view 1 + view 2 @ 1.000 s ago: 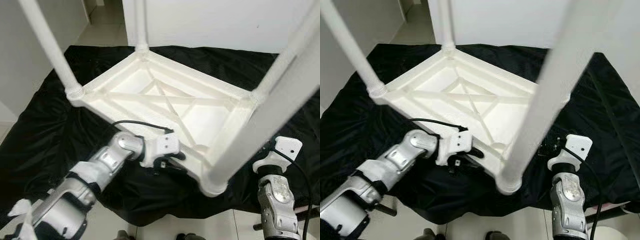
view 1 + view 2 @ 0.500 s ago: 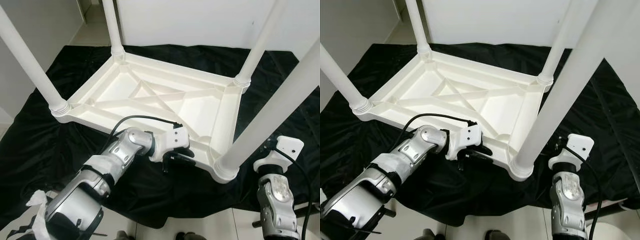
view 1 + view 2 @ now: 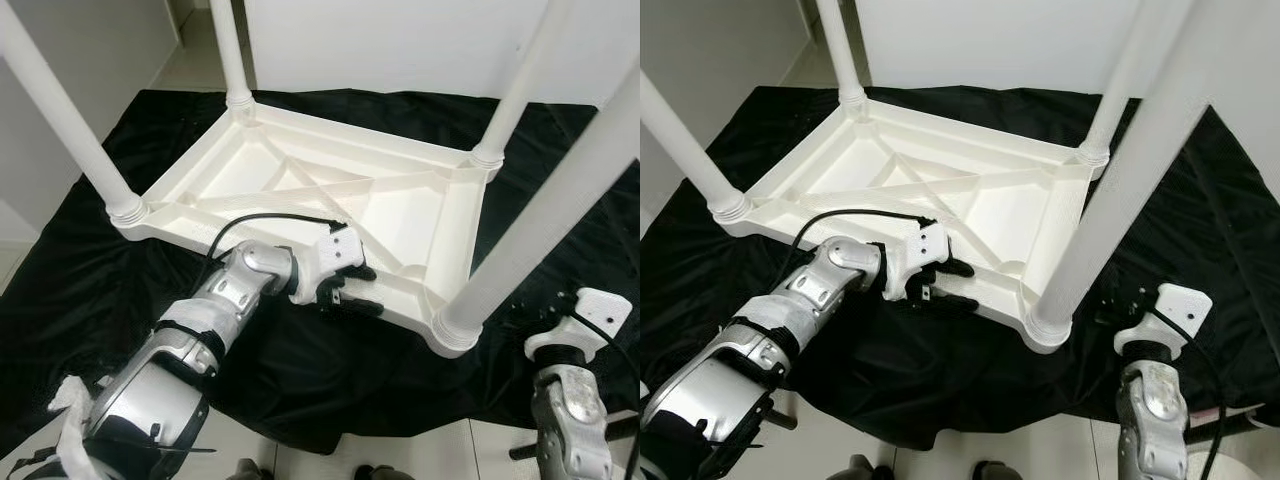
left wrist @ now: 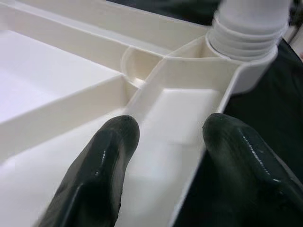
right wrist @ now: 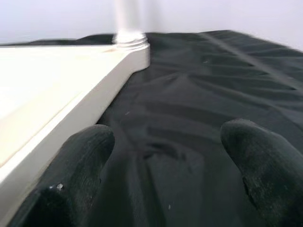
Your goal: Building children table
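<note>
Your white kids' table point(image 3: 330, 190) lies upside down on the black cloth point(image 3: 90, 270), 4 legs up. L gripper point(image 3: 352, 292) straddles its near rim, fingers point(image 4: 102, 170) apart, one inside, one outside. R gripper point(image 5: 165, 184) sits spread wide over the cloth beside the near-right corner, holding nothing.

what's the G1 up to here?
A white plastic children's table lies upside down on a black cloth, all four legs screwed in and pointing up. The left gripper is at the near rim of the tabletop, one finger inside the rim and the other outside, not clamped. The right gripper hovers open over the cloth beside the table, holding nothing.
</note>
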`<state>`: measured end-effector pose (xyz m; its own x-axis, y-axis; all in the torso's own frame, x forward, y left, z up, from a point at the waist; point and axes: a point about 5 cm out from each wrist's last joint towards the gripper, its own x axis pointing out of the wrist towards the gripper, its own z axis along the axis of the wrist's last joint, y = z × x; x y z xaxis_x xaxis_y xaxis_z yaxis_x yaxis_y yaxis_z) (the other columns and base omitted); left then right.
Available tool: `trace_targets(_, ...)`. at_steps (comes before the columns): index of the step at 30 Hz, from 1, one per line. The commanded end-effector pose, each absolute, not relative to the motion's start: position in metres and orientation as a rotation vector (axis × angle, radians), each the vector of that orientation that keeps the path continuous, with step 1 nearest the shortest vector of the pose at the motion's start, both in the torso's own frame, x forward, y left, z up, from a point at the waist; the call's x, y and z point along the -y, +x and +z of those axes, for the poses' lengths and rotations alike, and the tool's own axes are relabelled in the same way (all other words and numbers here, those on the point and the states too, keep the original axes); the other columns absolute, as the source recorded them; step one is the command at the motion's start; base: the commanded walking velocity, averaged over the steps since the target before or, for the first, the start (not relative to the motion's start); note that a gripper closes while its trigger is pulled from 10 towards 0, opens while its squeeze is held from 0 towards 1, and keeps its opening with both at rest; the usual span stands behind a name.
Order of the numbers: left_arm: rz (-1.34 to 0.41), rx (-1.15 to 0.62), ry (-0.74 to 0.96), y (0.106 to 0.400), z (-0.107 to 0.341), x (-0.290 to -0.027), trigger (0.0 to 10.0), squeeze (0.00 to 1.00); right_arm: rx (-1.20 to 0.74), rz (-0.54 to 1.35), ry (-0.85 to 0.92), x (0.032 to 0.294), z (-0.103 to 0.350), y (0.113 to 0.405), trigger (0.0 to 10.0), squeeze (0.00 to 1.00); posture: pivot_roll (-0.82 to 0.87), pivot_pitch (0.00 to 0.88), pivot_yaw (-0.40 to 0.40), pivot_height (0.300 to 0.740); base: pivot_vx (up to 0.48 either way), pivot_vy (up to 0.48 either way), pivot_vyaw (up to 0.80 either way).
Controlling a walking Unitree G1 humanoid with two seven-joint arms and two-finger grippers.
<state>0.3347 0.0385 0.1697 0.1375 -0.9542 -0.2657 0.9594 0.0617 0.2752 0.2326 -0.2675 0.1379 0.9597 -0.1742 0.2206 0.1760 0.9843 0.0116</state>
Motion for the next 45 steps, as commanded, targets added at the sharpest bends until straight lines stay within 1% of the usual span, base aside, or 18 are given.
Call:
trace_targets(1,-1.199,0.019,0.363,0.345,0.173,-0.047,10.0,0.00,0.189,-0.050,0.012,0.260,0.137,0.227,10.0,0.00,-0.07,0.120,0.070,0.740,0.000,0.000,0.00)
trace_targets(4,-1.194,0.014,0.338,0.344,0.174,-0.050,10.0,0.00,0.172,0.008,0.015,0.258,0.136,0.224,10.0,0.00,-0.07,0.120,0.065,0.740,0.000,0.000,0.00)
trace_targets(6,-1.154,0.002,0.251,0.340,0.176,-0.063,10.0,0.00,0.142,0.099,-0.012,0.260,0.138,0.214,10.0,0.00,-0.08,0.121,0.060,0.740,0.000,0.000,0.00)
trace_targets(10,-1.133,-0.006,0.232,0.337,0.176,-0.069,10.0,0.00,0.134,0.129,-0.032,0.262,0.140,0.210,10.0,0.00,-0.08,0.119,0.061,0.740,0.000,0.000,0.00)
trace_targets(15,-1.103,-0.034,0.186,0.316,0.175,-0.093,10.0,0.00,0.080,0.334,-0.117,0.266,0.152,0.189,10.0,0.00,-0.08,0.100,0.054,0.740,0.000,0.000,0.00)
trace_targets(17,-1.103,-0.034,0.186,0.316,0.175,-0.093,10.0,0.00,0.080,0.334,-0.117,0.266,0.152,0.189,10.0,0.00,-0.08,0.100,0.054,0.740,0.000,0.000,0.00)
trace_targets(18,-1.111,-0.042,0.174,0.307,0.176,-0.100,10.0,0.00,0.043,0.407,-0.139,0.265,0.154,0.181,10.0,0.00,-0.07,0.104,0.044,0.740,0.000,0.000,0.00)
trace_targets(20,-1.123,-0.031,0.178,0.298,0.177,-0.104,10.0,0.00,0.014,0.473,-0.140,0.264,0.156,0.175,10.0,0.00,-0.07,0.101,0.034,0.740,0.000,0.000,0.00)
trace_targets(23,-1.142,-0.018,0.179,0.290,0.177,-0.107,10.0,0.00,-0.003,0.527,-0.130,0.261,0.159,0.172,10.0,0.00,-0.07,0.101,0.034,0.740,0.000,0.000,0.00)
trace_targets(25,-1.155,0.011,0.193,0.279,0.176,-0.107,10.0,0.00,-0.015,0.642,-0.109,0.251,0.164,0.172,10.0,0.00,-0.05,0.101,0.019,0.740,0.000,0.000,0.00)
trace_targets(27,-1.155,0.011,0.193,0.279,0.176,-0.107,10.0,0.00,-0.015,0.642,-0.109,0.251,0.164,0.172,10.0,0.00,-0.05,0.101,0.019,0.740,0.000,0.000,0.00)
trace_targets(28,-1.137,0.002,0.165,0.278,0.173,-0.104,10.0,0.00,-0.009,0.684,-0.110,0.245,0.166,0.179,10.0,0.00,-0.04,0.098,0.010,0.740,0.000,0.000,0.00)
trace_targets(30,-1.137,0.002,0.165,0.278,0.173,-0.104,10.0,0.00,-0.009,0.684,-0.110,0.245,0.166,0.179,10.0,0.00,-0.04,0.098,0.010,0.740,0.000,0.000,0.00)
trace_targets(32,-1.105,-0.015,0.130,0.274,0.172,-0.095,10.0,0.00,0.008,0.762,-0.121,0.233,0.170,0.192,10.0,0.00,-0.02,0.093,-0.008,0.740,0.000,0.000,0.00)
trace_targets(35,-1.088,-0.024,0.118,0.267,0.172,-0.091,10.0,0.00,0.033,0.783,-0.138,0.227,0.173,0.206,10.0,0.00,0.00,0.090,-0.019,0.740,0.000,0.000,0.00)
trace_targets(36,-1.082,-0.026,0.110,0.264,0.173,-0.089,10.0,0.00,0.060,0.769,-0.150,0.226,0.176,0.215,10.0,0.00,0.00,0.089,-0.023,0.740,0.000,0.000,0.00)
trace_targets(41,-1.073,-0.023,0.097,0.260,0.174,-0.086,10.0,0.00,0.115,0.727,-0.180,0.224,0.181,0.227,10.0,0.00,0.01,0.087,-0.025,0.740,0.000,0.000,0.00)
trace_targets(45,-1.041,-0.005,0.061,0.258,0.175,-0.076,10.0,0.00,0.185,0.606,-0.173,0.233,0.192,0.259,10.0,0.00,0.01,0.081,-0.028,0.740,0.000,0.000,0.00)
